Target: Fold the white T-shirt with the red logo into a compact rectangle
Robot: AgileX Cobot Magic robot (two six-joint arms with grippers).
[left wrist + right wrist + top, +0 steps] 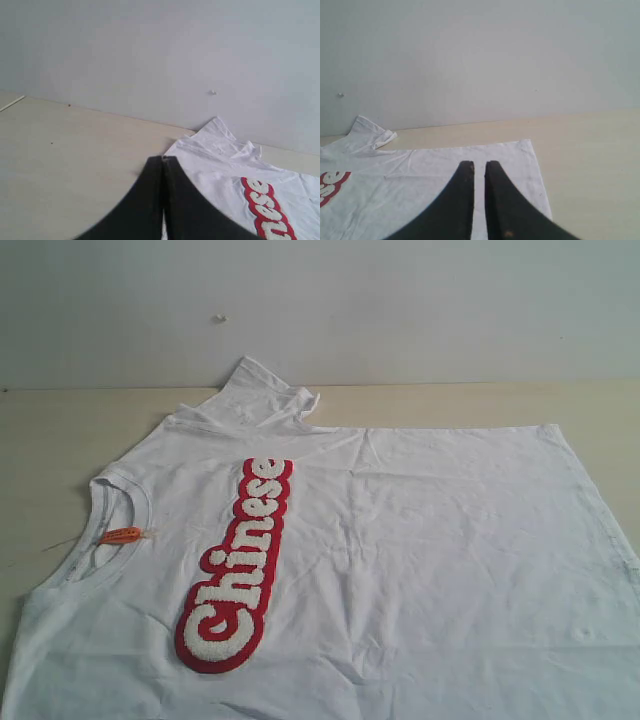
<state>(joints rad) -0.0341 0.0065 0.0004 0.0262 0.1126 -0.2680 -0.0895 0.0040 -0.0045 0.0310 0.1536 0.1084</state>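
Note:
The white T-shirt [420,540] lies flat, chest up, on the pale wooden table [50,430]. Its ribbed collar [110,490] and orange neck tag [122,535] are at the left, and the hem runs off to the right. The red logo [238,565] runs as a long strip down the chest. One sleeve [265,395] lies crumpled at the far edge. Neither gripper shows in the exterior view. My left gripper [164,158] is shut on nothing above the shirt's shoulder edge [215,160]. My right gripper [479,164] hangs over the hem corner [520,155], its jaws a narrow gap apart and empty.
A plain grey wall [320,300] rises right behind the table, with a small speck [221,318] on it. Bare tabletop shows left of the collar and beyond the hem [590,165]. The shirt's near part runs out of the exterior view.

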